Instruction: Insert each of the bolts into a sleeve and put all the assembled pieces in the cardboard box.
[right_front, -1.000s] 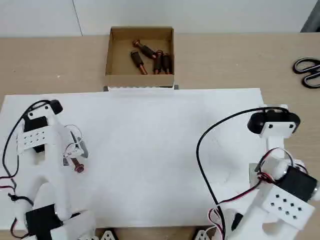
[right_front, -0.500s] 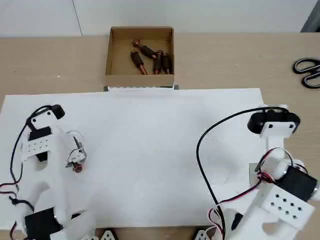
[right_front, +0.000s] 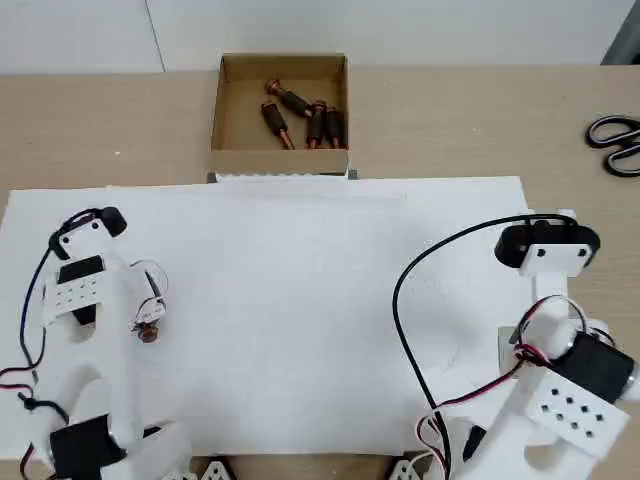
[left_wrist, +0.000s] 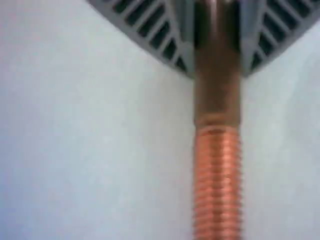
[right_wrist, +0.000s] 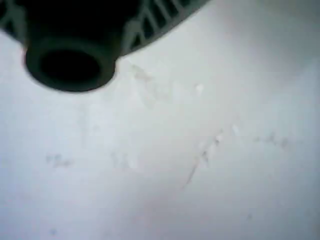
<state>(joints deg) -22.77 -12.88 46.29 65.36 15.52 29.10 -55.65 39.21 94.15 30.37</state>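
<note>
A copper bolt (left_wrist: 217, 150) hangs threaded end down from my left gripper (left_wrist: 217, 30), which is shut on its smooth shank between grey ribbed fingers (left_wrist: 150, 25). From above, the bolt (right_front: 148, 332) is over the left part of the white sheet, beside the left arm. My right gripper (right_wrist: 75, 20) is shut on a black sleeve (right_wrist: 70, 65) whose open end faces the wrist camera. The right arm (right_front: 560, 390) is at the sheet's right edge, covering its gripper from above. The cardboard box (right_front: 232, 110) at the back holds several assembled pieces (right_front: 318, 122).
A white sheet (right_front: 300, 300) covers the table's near half between the two arms. Black scissors (right_front: 615, 140) lie on the bare wood at the far right. A black cable (right_front: 400, 300) loops from the right arm over the sheet.
The left gripper has drawn slightly left and turned, so the bolt has gone from slanted to pointing nearly straight down. The right arm has not moved.
</note>
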